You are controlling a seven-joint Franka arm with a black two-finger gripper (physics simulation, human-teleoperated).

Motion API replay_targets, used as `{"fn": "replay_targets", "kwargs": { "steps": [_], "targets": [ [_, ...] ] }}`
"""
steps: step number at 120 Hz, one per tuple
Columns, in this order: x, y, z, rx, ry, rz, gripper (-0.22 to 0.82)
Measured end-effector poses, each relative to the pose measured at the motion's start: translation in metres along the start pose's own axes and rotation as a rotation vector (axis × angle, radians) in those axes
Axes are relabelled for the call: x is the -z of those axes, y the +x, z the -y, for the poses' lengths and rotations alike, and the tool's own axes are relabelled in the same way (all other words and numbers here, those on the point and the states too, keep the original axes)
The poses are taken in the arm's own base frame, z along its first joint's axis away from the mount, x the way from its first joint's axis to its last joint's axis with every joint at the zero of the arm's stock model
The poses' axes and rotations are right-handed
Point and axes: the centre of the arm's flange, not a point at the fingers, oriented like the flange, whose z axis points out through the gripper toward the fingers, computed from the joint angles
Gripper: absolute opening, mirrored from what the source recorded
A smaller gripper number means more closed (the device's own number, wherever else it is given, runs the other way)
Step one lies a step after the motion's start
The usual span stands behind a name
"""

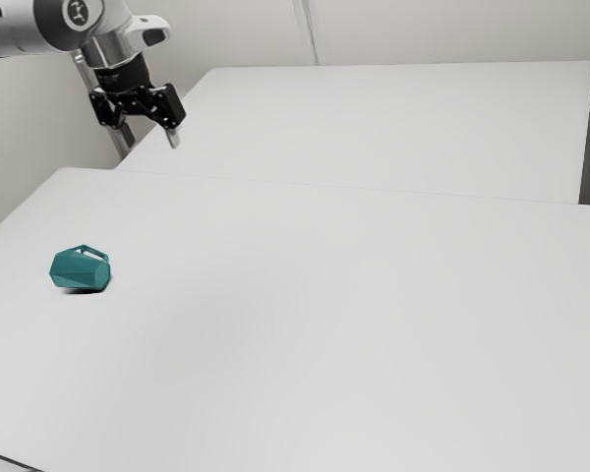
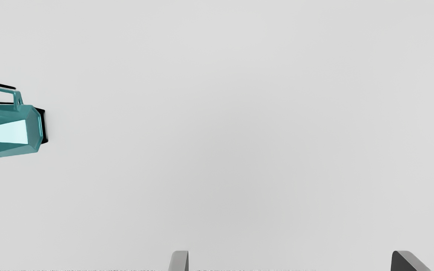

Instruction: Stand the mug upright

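High above the table, in the exterior view's upper left, is my gripper. A teal faceted mug lies on its side on the white table, nearer the exterior view's left edge and well below the gripper's height. In the wrist view the mug is cut off by the picture's edge; its handle and one end show. My gripper is open, its two fingertips wide apart with nothing between them, and the mug is off to the side of one finger.
The white table extends across the exterior view. Behind it, past a thin seam, is another white surface, with pale walls around it.
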Motion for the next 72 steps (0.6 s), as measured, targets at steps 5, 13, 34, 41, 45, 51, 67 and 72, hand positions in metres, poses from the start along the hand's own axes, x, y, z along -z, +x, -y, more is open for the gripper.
{"fn": "replay_targets", "kwargs": {
  "steps": [5,13,34,41,45,51,67,72],
  "targets": [
    [0.000,0.000,0.001,0.003,0.000,0.001,0.58],
    [0.001,-0.001,0.001,0.004,0.000,0.003,0.58],
    [0.000,-0.002,0.012,0.025,0.003,0.011,0.58],
    [0.000,-0.002,0.027,0.049,0.003,0.014,0.58],
    [-0.001,-0.003,0.037,0.065,0.003,0.016,0.58],
    [-0.001,-0.004,0.053,0.092,0.003,0.018,0.58],
    [-0.002,-0.010,0.100,0.163,0.002,0.024,0.58],
    [-0.003,-0.013,0.113,0.183,0.002,0.025,0.58]
  ]
}}
